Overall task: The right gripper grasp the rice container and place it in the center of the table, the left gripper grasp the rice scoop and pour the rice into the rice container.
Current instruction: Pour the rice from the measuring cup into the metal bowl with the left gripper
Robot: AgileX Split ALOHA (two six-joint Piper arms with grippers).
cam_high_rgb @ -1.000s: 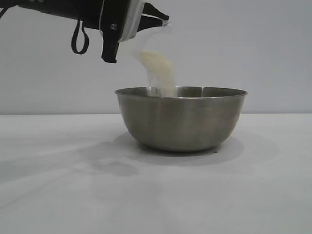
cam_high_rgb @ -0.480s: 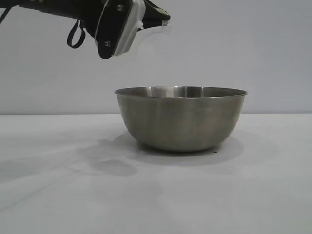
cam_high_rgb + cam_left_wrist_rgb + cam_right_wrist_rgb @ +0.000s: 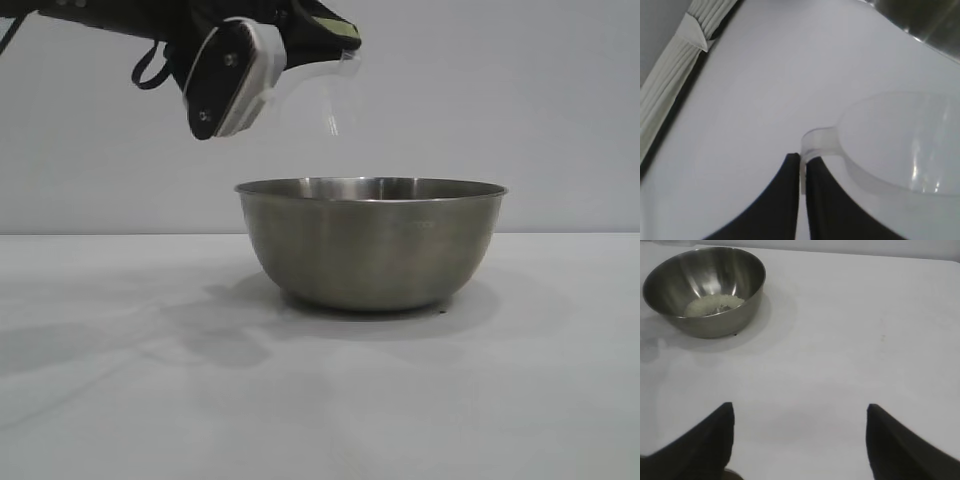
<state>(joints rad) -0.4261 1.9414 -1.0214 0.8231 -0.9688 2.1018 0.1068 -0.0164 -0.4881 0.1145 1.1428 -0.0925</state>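
Scoop tipped over the bowl – rice already inside.

The left gripper (image 3: 801,167) hangs above the bowl's (image 3: 371,243) left rim, jaws pressed together on the loop handle of the clear scoop (image 3: 318,92); the scoop is tilted mouth-down toward the bowl and looks empty; the rice (image 3: 714,304) lies as a pale heap on the bowl's floor; the bowl stands upright on the table (image 3: 320,400). The right gripper (image 3: 799,440) waits well away from the bowl – jaws spread, holding nothing.
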